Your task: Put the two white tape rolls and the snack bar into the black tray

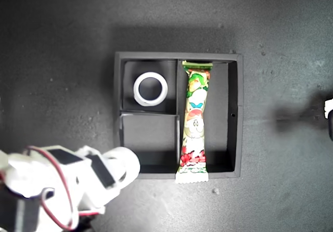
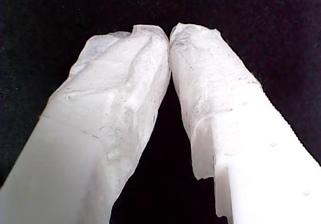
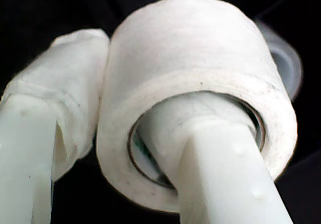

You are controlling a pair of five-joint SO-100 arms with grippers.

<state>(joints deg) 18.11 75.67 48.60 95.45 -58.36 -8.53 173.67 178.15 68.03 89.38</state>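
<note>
The black tray [image 1: 237, 112] lies in the middle of the exterior view. One white tape roll [image 1: 151, 89] lies flat in its upper-left small compartment. The snack bar [image 1: 195, 123] lies along the long compartment, its lower crimped end resting over the tray's wall. In the second wrist view, my second gripper [image 3: 125, 83] is shut on another white tape roll [image 3: 200, 48], with one finger through the centre and the other against the outside. My first gripper [image 2: 169, 33] is shut, tips touching, with nothing between them, over a black surface.
A white arm [image 1: 78, 182] with red wires fills the exterior view's lower left corner, its jaws hidden. A small white part [image 1: 329, 110] shows at the exterior view's right edge, with a shadow beside it. The tray's lower-left small compartment [image 1: 148, 133] holds nothing.
</note>
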